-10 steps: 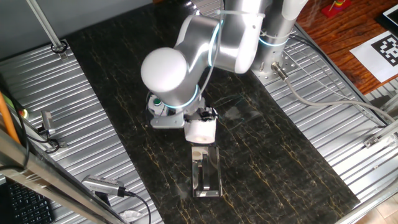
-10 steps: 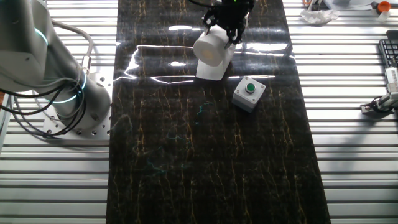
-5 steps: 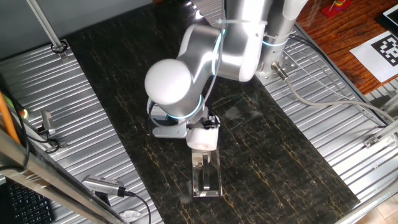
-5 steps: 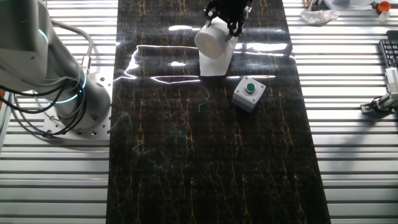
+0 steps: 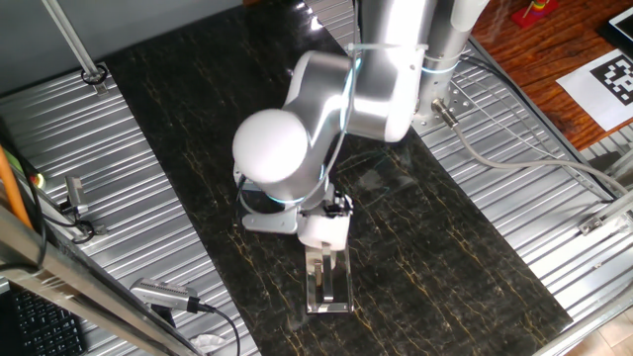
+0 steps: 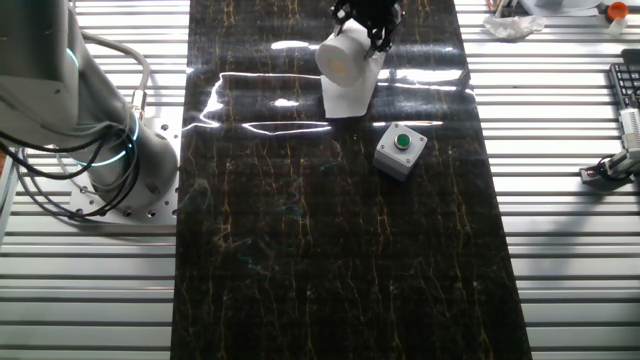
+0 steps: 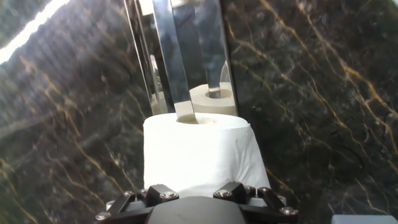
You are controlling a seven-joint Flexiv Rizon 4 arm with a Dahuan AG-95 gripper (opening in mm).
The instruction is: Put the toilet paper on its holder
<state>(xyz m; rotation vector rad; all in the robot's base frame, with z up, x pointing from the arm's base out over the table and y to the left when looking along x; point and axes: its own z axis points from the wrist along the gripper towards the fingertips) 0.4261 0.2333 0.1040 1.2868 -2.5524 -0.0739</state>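
The toilet paper [image 7: 198, 152] is clamped by the gripper [image 7: 198, 194] near the counter's middle, its core meeting the holder [image 7: 177, 62] bar. Being light and soft, it is best gripped gently on the sides.

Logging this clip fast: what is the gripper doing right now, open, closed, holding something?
Gripper: closed on the toilet paper roll, whose core is at the holder's silver bar.
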